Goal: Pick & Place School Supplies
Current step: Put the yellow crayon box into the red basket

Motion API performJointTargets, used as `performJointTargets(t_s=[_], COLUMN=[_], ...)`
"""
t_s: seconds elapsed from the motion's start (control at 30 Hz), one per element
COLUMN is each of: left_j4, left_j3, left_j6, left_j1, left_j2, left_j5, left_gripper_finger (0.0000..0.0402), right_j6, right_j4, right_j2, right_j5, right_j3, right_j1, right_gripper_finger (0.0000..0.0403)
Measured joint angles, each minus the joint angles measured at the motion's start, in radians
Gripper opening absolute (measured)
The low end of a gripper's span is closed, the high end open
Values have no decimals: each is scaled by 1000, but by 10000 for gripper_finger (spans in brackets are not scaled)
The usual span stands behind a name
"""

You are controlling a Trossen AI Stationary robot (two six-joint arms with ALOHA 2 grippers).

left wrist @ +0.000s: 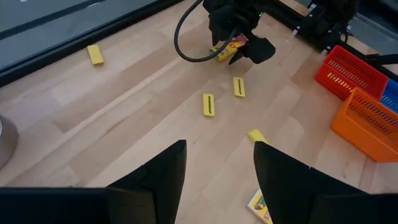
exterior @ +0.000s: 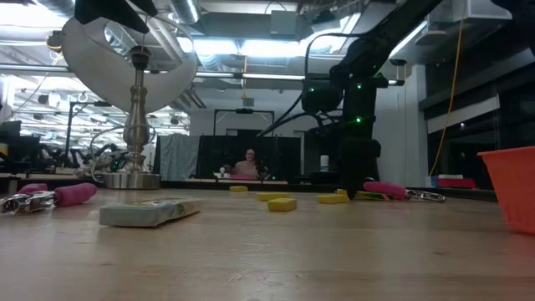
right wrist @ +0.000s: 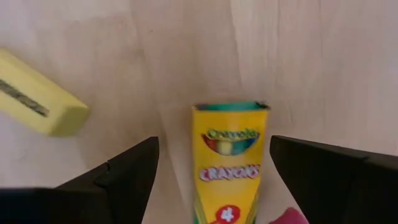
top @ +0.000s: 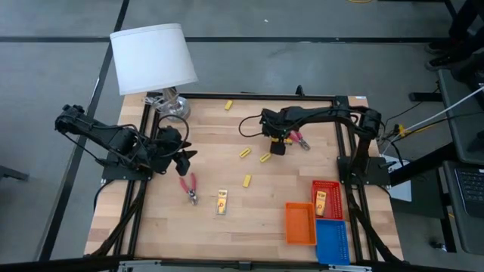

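A wooden desk (top: 227, 227) seen from above, with school supplies scattered on it. Near the right edge sit a blue tray (top: 333, 242), an orange tray (top: 300, 224) and a red tray (top: 327, 199) that already holds one crayon pack. Toward the middle lie another crayon pack (top: 221, 202), red-handled pliers (top: 189, 187) and small yellow erasers (top: 246, 180).

The left hand (top: 184, 159) hovers at the left, fingers parted, holding nothing. Farther back, the right hand (top: 277, 145) is lowered over a yellow crayon box (right wrist: 229, 163), fingers spread wide on either side and not yet touching it.

To grip well, the hand probably should stay centred over the box, sink lower, then close squarely on its long sides, clear of the pink handle (right wrist: 287, 216) just beside it.
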Motion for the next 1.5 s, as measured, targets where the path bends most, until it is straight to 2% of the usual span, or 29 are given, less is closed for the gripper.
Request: performJointTargets(t_s=[0.4,0.73,0.93,1.2,1.5], left_j4=[0,0,0,0,0], left_j3=[0,0,0,0,0], left_j6=[-26,-33,-34,-34,-34], left_j1=[0,0,0,0,0], left_j2=[0,0,0,0,0], left_j5=[8,8,8,8,1], left_gripper_finger=[185,185,184,185,185], right_j6=[26,68,116,169,268], right_j4=[16,7,6,10,21], right_j2=[-2,-1,-1,-5,-61], right_j5=[-8,-47,-60,-90,-135], right_j3=[-21,-23,-24,-24,16], right_j1=[-31,-31,-30,-10,72], right_gripper_finger=[301,209,171,174,178])
